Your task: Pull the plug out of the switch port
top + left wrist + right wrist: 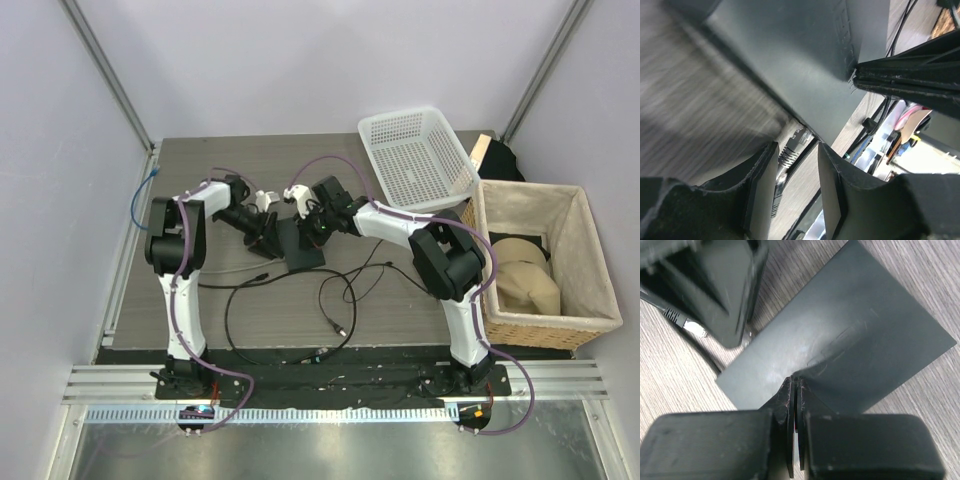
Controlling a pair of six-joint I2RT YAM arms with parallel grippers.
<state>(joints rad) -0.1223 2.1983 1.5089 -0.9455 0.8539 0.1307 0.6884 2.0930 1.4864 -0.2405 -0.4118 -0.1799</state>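
The flat dark-grey switch box (303, 245) lies mid-table. My right gripper (796, 382) is shut, with its tips pressed down on the box's top (840, 325). In the left wrist view the grey plug (791, 147) lies at the box's lower edge (790, 65), its clear tip against the edge where the switch port is. I cannot tell whether it is seated. My left gripper (797, 170) is open and straddles the plug, which sits next to the left finger (762, 190) and has a gap to the other. The plug (692, 326) also shows beside my left gripper (725, 290).
Black cables (290, 300) loop over the table in front of the box. A white plastic basket (415, 155) stands at the back right, and a lined wicker basket (540, 260) sits off the right edge. A blue cable (140, 195) hangs at the far left.
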